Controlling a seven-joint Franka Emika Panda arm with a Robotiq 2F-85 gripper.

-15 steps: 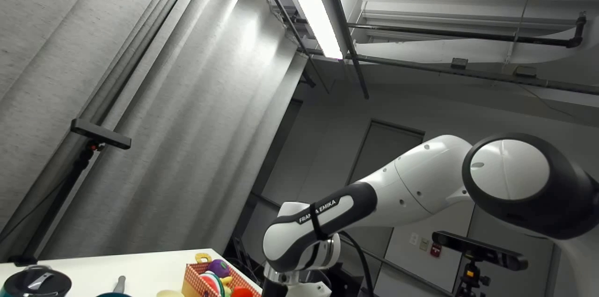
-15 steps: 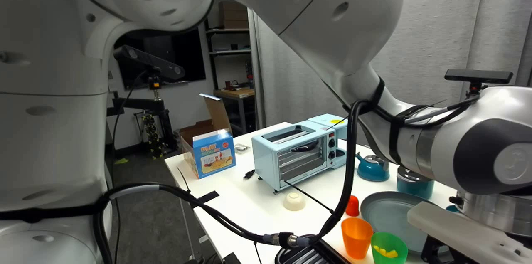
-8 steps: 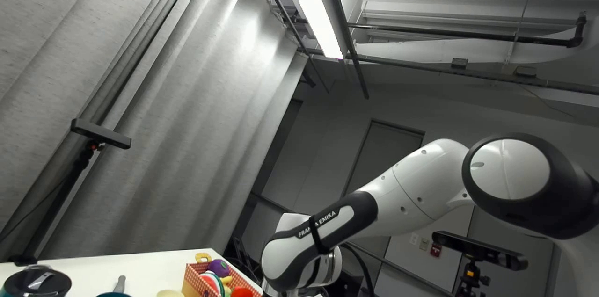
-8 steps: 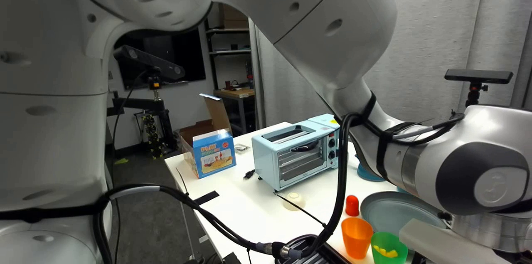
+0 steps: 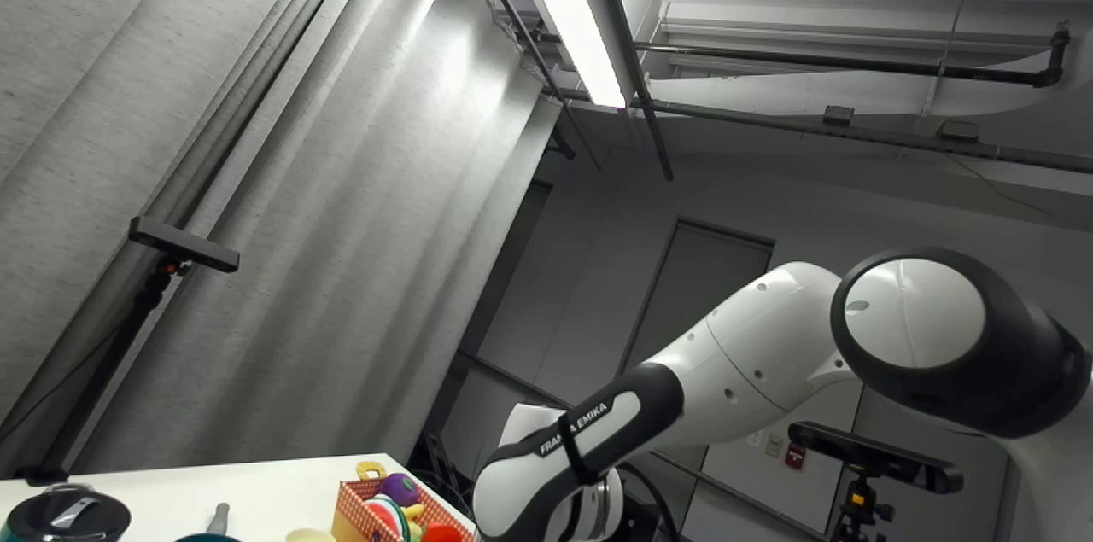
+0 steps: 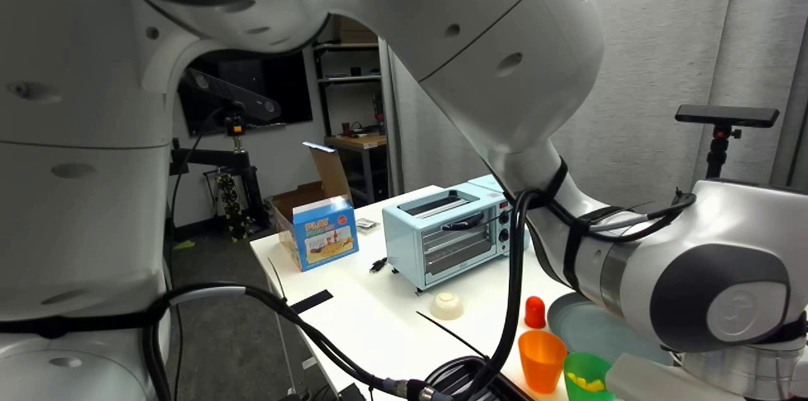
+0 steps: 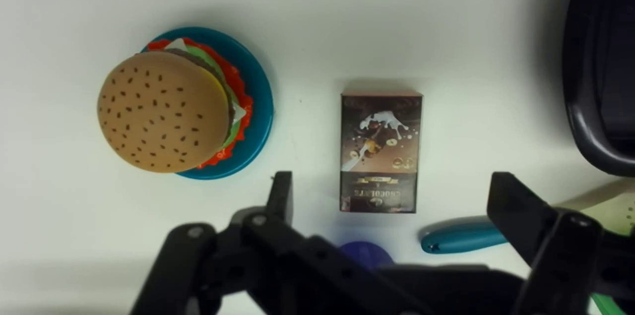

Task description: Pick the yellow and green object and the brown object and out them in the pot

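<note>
Wrist view: the gripper (image 7: 392, 191) stood spread wide, holding nothing, the chocolate box (image 7: 379, 151) at its twelve o'clock! A yellow-green piece (image 7: 607, 206) half showed at three. Danger: dropping straight, the three-o'clock finger (image 7: 518, 213) looked apt to clip the teal handle (image 7: 461, 239) at four; and the pot (image 5: 64, 516), eight o'clock in an exterior view, was lidded, likely blocking any drop. Count: one box, one piece, one handle, one pot, one burger (image 7: 161, 111) at ten.
</note>
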